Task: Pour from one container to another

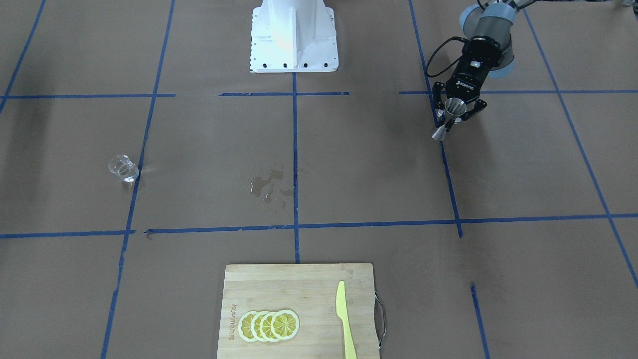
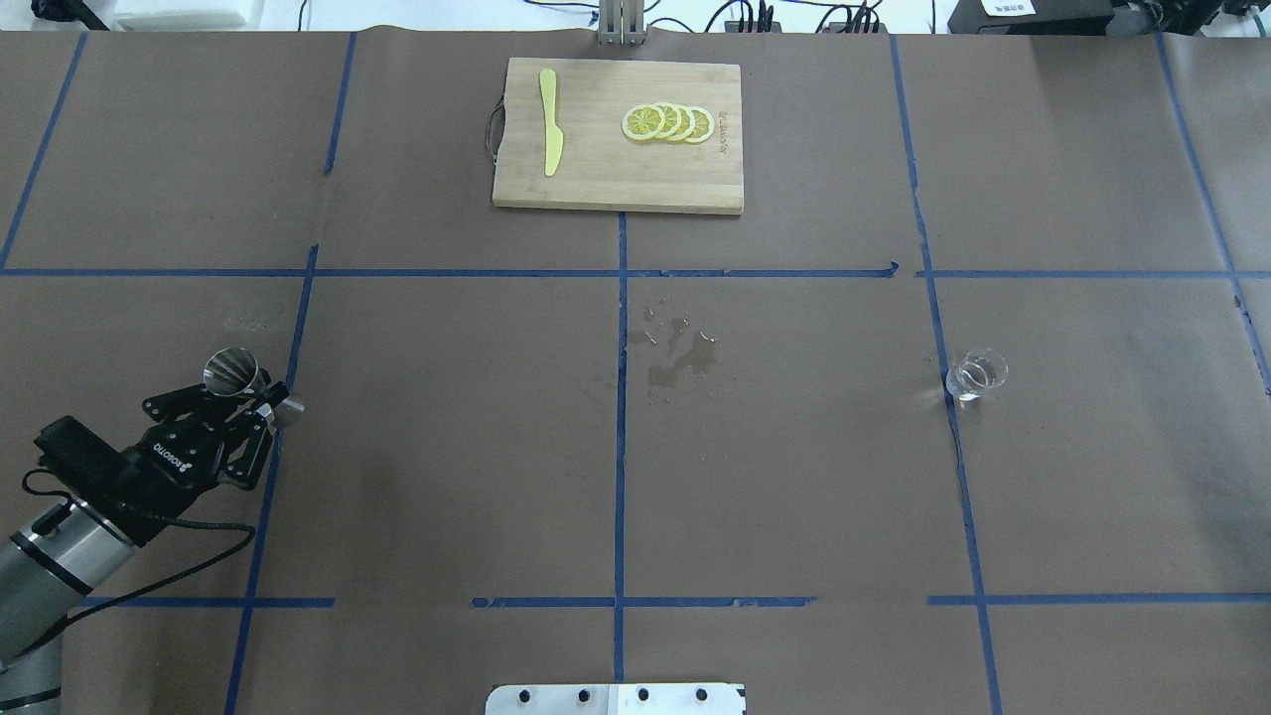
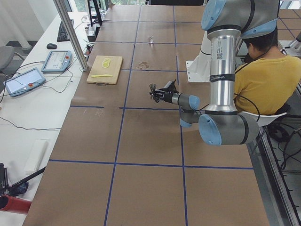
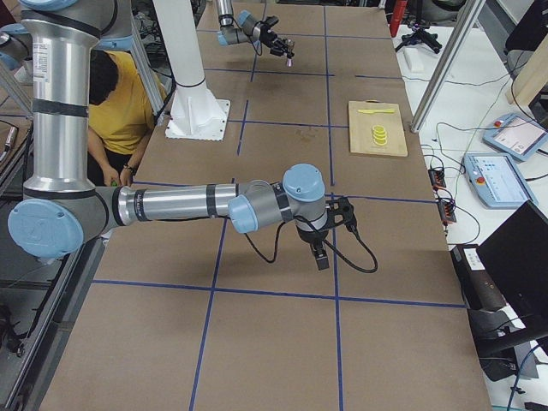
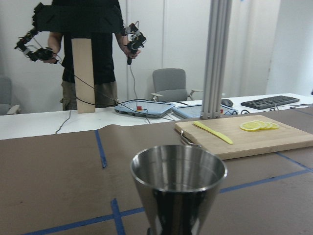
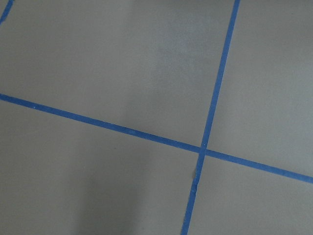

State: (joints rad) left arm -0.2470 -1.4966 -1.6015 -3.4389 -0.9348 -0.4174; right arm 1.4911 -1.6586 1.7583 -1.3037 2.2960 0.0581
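Note:
The small clear glass cup [image 1: 123, 168] [image 2: 976, 376] stands upright and alone on the brown paper, far from both arms; it also shows as a tiny cup [image 3: 151, 40] at the far end of the table. My left gripper [image 1: 452, 117] [image 2: 248, 392] is shut on a steel jigger [image 1: 450, 115] [image 2: 238, 375] at its waist, well above the table. The jigger [image 5: 178, 183] fills the lower middle of the left wrist view, mouth up. My right gripper [image 4: 317, 248] shows only in the exterior right view, high over the paper. It is open.
A wooden cutting board [image 1: 299, 284] [image 2: 596, 179] with lemon slices [image 2: 667, 122] and a yellow knife [image 2: 549, 134] lies at the table's far edge. A wet patch [image 2: 680, 357] marks the paper's middle. A person in yellow [image 3: 263, 80] sits behind the robot's base [image 1: 294, 37].

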